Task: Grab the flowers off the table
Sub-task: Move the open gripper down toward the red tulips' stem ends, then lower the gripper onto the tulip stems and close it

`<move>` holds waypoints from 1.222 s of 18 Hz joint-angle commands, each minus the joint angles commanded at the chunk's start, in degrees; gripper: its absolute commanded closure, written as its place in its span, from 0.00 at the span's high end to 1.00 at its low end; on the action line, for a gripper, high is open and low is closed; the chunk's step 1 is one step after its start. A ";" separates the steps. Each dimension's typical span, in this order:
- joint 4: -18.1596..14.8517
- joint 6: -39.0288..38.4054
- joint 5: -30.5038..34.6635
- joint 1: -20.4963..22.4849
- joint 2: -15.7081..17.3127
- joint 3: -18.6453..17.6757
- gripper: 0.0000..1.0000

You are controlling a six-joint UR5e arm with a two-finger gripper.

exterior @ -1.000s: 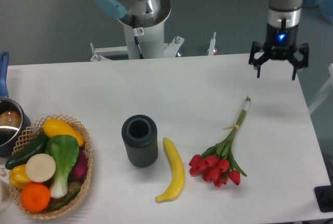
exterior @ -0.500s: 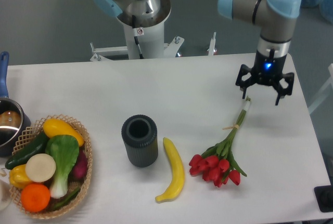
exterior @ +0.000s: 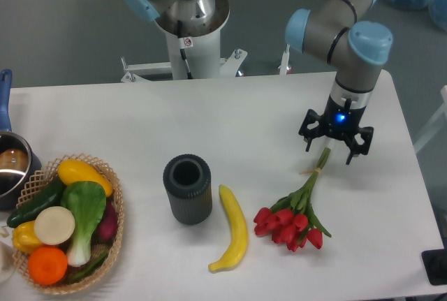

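The flowers [exterior: 293,217], a bunch of red tulips with long green stems tied by a thin band, lie on the white table [exterior: 230,116] at the right, blooms toward the front. My gripper [exterior: 330,149] hangs open directly over the upper part of the stems, one finger on each side of them, not closed on anything. The far tip of the stems is hidden behind the gripper.
A yellow banana [exterior: 234,230] lies just left of the blooms. A dark ribbed cup [exterior: 187,188] stands left of the banana. A wicker basket [exterior: 112,231] of vegetables sits at the front left, a pot [exterior: 10,168] at the left edge.
The gripper has travelled down and to the left, from above the table's far right edge to over the flower stems. Nothing on the table has moved.
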 joint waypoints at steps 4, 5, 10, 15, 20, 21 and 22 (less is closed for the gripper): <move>0.09 0.09 0.00 -1.15 -1.68 0.62 1.00; 0.09 0.09 0.00 -1.23 -2.03 0.80 1.00; 0.26 0.70 0.00 -1.32 -3.87 1.06 0.99; 0.26 0.97 0.00 -1.41 -4.84 1.33 0.98; 0.26 0.97 0.00 -1.50 -5.19 1.41 0.98; 0.26 0.97 0.00 -1.58 -5.28 1.59 0.97; 0.26 0.88 0.00 -2.02 -5.54 1.76 0.96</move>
